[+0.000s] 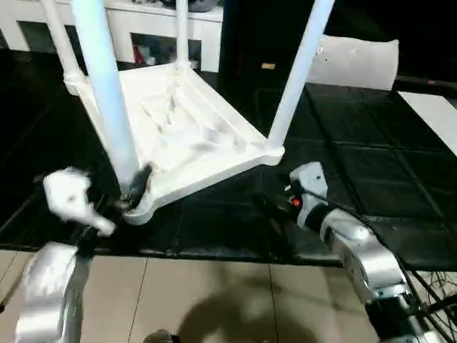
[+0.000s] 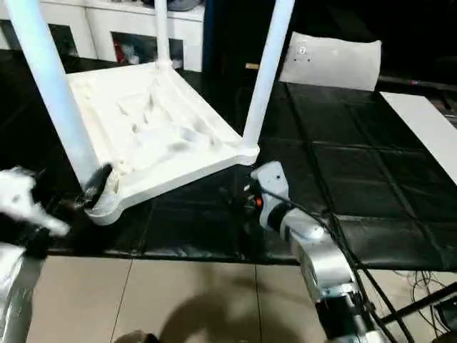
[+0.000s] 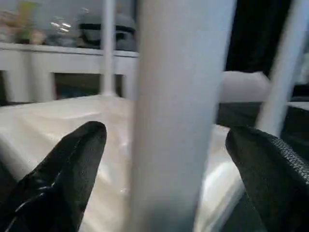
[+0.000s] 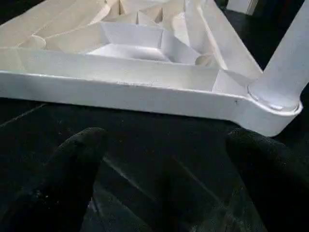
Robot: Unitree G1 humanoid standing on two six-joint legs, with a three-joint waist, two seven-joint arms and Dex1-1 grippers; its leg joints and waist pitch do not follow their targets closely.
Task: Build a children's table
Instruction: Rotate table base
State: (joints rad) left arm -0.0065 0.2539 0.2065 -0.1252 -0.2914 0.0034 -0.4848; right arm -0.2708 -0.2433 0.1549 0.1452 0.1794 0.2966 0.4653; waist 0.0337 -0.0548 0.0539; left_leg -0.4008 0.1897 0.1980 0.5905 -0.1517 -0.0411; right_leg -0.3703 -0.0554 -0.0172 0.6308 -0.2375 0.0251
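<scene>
The children's table lies upside down on the black mat, its ribbed white tabletop (image 1: 186,128) facing up. White legs stand in its corner sockets: a near-left leg (image 1: 107,93), a near-right leg (image 1: 296,71) and two far ones (image 1: 182,32). My left gripper (image 3: 178,140) is open around the base of the near-left leg, with a black finger (image 3: 77,154) on each side and a gap between each finger and the leg. My right gripper (image 4: 169,145) is open and low over the mat, just short of the tabletop's front edge by the near-right corner socket (image 4: 275,104).
A white pillow-like block (image 1: 353,61) stands at the back right and a flat white strip (image 1: 435,114) lies at the right edge. White shelving (image 1: 143,21) runs along the back. The black mat (image 1: 357,164) ends at beige floor tiles (image 1: 214,300). Cables (image 1: 435,300) trail at bottom right.
</scene>
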